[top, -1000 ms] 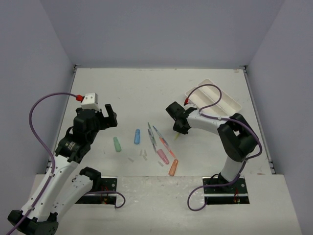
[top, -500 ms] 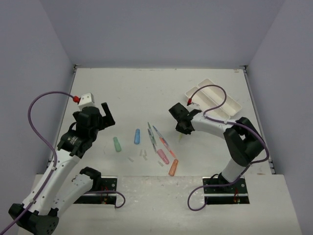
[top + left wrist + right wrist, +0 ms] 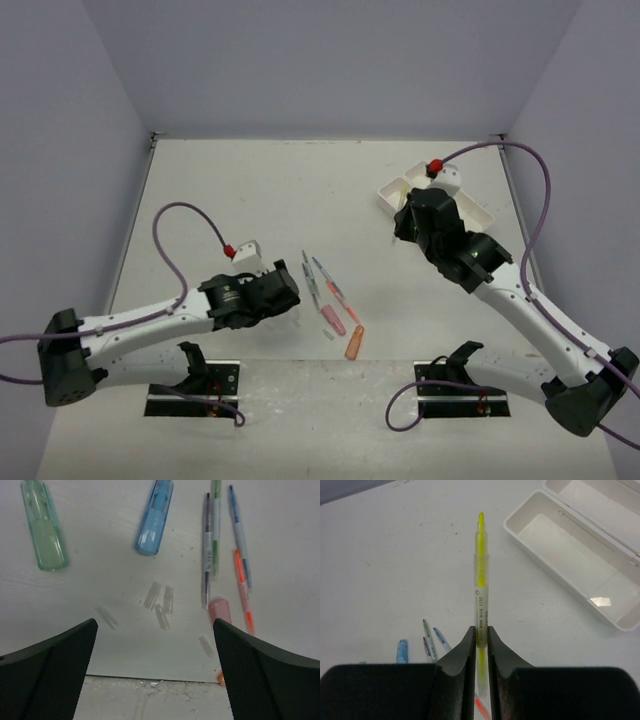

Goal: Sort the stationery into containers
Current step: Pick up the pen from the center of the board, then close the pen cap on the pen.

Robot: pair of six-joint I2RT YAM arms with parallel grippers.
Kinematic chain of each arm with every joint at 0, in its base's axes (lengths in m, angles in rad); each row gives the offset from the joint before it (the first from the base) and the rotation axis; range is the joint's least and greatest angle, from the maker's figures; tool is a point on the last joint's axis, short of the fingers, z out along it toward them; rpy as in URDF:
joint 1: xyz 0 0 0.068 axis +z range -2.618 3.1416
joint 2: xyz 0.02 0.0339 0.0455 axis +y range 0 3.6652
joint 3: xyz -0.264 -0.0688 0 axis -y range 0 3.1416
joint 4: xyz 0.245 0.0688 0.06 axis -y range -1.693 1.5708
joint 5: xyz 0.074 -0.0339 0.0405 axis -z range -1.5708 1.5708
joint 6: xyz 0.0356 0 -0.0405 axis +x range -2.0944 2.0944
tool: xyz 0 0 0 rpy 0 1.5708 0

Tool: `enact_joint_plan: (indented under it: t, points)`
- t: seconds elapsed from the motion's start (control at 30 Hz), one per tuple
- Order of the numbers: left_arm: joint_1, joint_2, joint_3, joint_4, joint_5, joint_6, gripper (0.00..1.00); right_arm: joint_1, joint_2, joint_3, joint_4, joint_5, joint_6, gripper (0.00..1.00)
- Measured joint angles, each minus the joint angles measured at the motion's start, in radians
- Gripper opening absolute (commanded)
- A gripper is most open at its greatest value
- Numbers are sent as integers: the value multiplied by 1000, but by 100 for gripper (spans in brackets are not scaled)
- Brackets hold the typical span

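My right gripper (image 3: 480, 632) is shut on a yellow pen (image 3: 480, 570), held above the table with its tip pointing away. The white two-compartment tray (image 3: 520, 515) lies to the upper right of it, both troughs bare. My left gripper (image 3: 155, 630) hangs open and low over the loose stationery, holding nothing. Ahead of it lie a green piece (image 3: 44, 527), a blue piece (image 3: 154, 517), thin pens (image 3: 209, 545), a pink piece (image 3: 220, 611) and clear bits (image 3: 160, 600). An orange piece (image 3: 354, 342) lies near the front edge.
The table's front edge (image 3: 150, 680) runs just under the left fingers. In the top view the left arm (image 3: 150, 320) stretches low across the front left, and the right arm (image 3: 520, 300) partly covers the tray (image 3: 392, 190).
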Motion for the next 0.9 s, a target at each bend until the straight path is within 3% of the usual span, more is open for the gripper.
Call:
enact_joint_plan:
  t: [0.13, 0.27, 0.5, 0.63, 0.9]
  points:
    - [-81, 268, 36, -66, -4, -187, 85, -44, -49, -61, -10, 2, -35, 0]
    - [-88, 399, 80, -186, 10, -337, 72, -74, -72, -143, 0, 0, -58, 0]
    - [-91, 402, 67, -241, 46, -435, 58, -87, -102, -188, 16, -12, -73, 0]
    - [-92, 400, 28, -218, 62, -447, 41, -87, -114, -191, 36, -19, -78, 0]
    - [-92, 397, -38, -129, 64, -446, 41, -87, -115, -203, 60, -37, -82, 0]
